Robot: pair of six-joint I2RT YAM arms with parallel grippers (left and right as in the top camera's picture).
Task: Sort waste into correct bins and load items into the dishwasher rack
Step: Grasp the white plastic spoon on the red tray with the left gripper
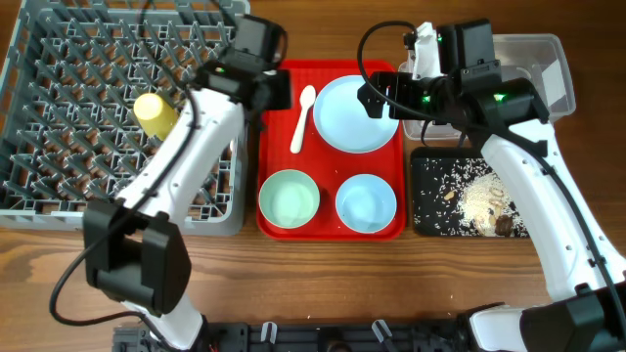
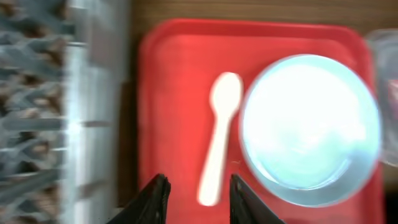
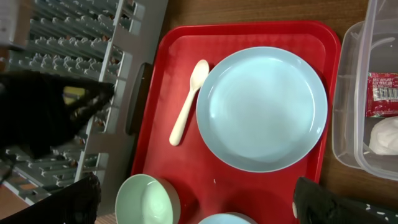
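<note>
We're over the red serving tray, and the left claw is moving well above its left edge, left of the cream spoon. Its two fingers stand partly spread with a clear gap between them, and we see nothing pinched there. The spoon lies flat on the tray, its handle end showing in the gap below the tips. That wrist view is blurred, but the tips do not touch the tray.

Just right of the spoon sits the light-blue plate, bare, on the same tray. Nearer the robot's side we spot the pale-green bowl and the light-blue bowl, side by side, both upright.

Over to the right claw: fingers spread wide, nothing between them, poised high above the tray by the plate's right rim.

Left of the tray, the grey rack holds the yellow cup among its pegs. On the far right, the clear tub carries the red sachet and the white tissue. In front of it, the black tray holds the rice grains and brown bits. All of it rests on the wooden desk.
</note>
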